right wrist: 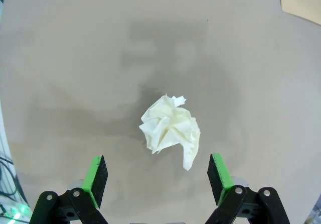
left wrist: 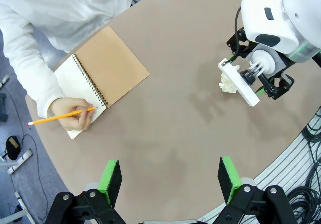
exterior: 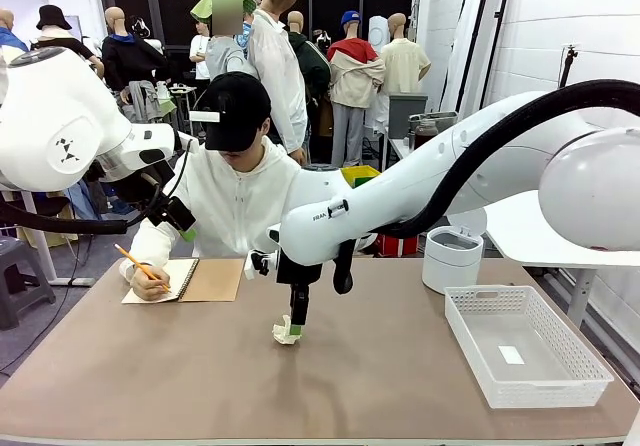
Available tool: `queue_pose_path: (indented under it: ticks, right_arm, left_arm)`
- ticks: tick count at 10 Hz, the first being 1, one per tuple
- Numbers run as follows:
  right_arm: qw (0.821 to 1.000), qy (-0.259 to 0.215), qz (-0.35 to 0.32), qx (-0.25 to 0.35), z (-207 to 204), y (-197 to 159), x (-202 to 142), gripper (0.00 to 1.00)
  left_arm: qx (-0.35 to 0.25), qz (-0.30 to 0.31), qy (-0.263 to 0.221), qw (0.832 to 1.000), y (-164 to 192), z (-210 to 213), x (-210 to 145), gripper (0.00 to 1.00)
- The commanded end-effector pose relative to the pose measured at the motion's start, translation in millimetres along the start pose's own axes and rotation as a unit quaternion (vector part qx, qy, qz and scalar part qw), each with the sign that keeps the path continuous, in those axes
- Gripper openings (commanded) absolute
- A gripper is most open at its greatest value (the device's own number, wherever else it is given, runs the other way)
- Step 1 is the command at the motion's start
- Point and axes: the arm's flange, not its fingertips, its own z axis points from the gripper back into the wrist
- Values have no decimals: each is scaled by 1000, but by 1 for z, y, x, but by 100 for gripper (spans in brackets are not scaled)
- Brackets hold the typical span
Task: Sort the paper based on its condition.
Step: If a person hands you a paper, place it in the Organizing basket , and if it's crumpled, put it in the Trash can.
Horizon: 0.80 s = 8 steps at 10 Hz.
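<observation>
The table (exterior: 150, 366) lies bare all round the crumpled paper ball (exterior: 287, 333); the right gripper (right wrist: 156, 176) hangs over it, jaws spread, with clear room either side; a notebook (exterior: 200, 279) and the person's hand (exterior: 148, 284) occupy the far left; a mesh basket (exterior: 545, 394) and a white canister (exterior: 452, 258) block the right, with open tabletop between them and the ball.

Table (exterior: 150, 366) — paper ball (exterior: 287, 333), notebook (exterior: 200, 279), basket (exterior: 468, 346), canister (exterior: 452, 258)

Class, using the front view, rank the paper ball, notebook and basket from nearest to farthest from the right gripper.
1. Paper ball, directly under the right gripper.
2. Notebook, back left.
3. Basket, far right.
</observation>
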Motion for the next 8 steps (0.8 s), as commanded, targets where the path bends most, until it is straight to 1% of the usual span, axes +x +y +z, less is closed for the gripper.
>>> queue_pose_path:
  ticks: [1,3,8]
  right_arm:
    - [1000,16,7,-22,-6,-11,8,100]
    - [999,24,15,-23,-10,-19,8,100]
    - [1000,23,12,7,-27,-26,15,100]
  left_arm:
    - [-1,1,-2,1000,1,2,0,100]
    - [-1,1,-2,1000,1,2,0,100]
    - [-1,1,-2,1000,1,2,0,100]
